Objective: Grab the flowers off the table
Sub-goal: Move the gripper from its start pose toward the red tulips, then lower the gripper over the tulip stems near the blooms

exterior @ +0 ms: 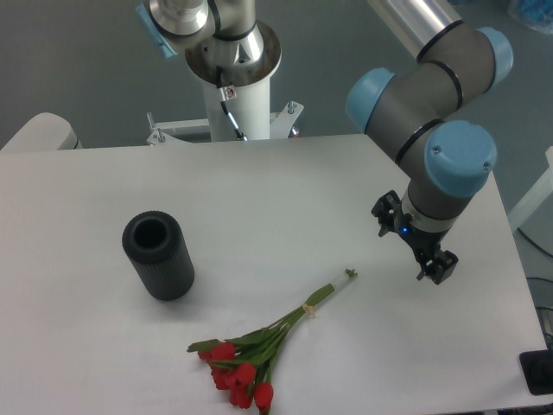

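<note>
- Red tulip-like flowers with thin green tied stems lie flat on white table, left of and nearer than claw.
- Two-finger claw hovers, holding nothing; finger spread unclear.
- Black ribbed cylinder stands far left of claw.

Bright, even overhead light, soft faint shadows on the white table, mild overall softness
</note>
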